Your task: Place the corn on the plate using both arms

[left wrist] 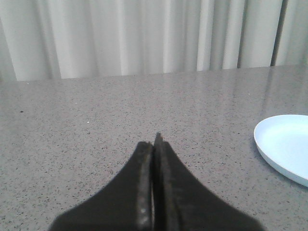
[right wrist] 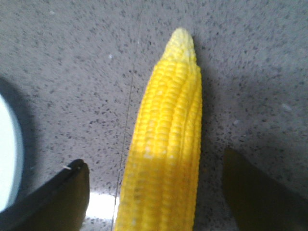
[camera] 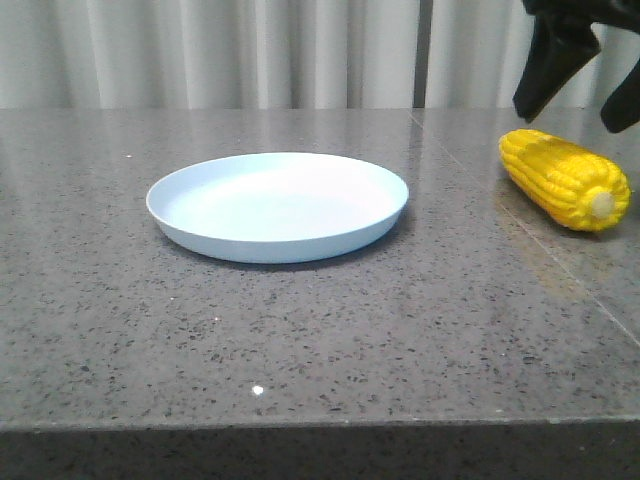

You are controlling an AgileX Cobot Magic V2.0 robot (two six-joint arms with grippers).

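The corn lies on the grey stone table at the far right, well apart from the light-blue plate, which stands in the middle. The right gripper hangs just above the corn with its fingers spread wide, one on each side, holding nothing. The left gripper has its fingers pressed together with nothing between them, left of the plate.

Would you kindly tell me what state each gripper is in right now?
Left gripper: closed, holding nothing.
Right gripper: open, jaws either side of the glossy bright yellow corn cob lying on the table, not gripping it.
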